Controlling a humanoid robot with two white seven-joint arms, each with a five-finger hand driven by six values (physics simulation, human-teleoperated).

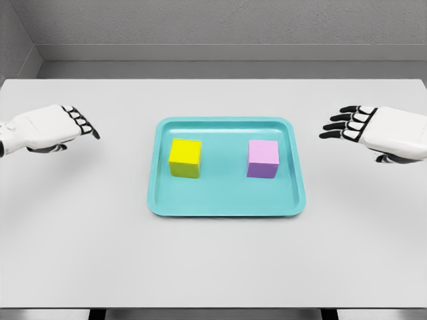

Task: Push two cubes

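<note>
A yellow cube (pixel 185 157) sits in the left half of a teal tray (pixel 225 207) at the middle of the table. A pink-purple cube (pixel 263 159) sits in the tray's right half, a cube's width or more from the yellow one. My left hand (pixel 79 121) hovers over the table well left of the tray, fingers relaxed and open, holding nothing. My right hand (pixel 341 124) hovers to the right of the tray, fingers spread toward it, also holding nothing. Neither hand touches the tray or a cube.
The tray lies on a white table (pixel 213 260) whose front edge runs along the bottom of the view. Grey walls stand behind the table's far edge.
</note>
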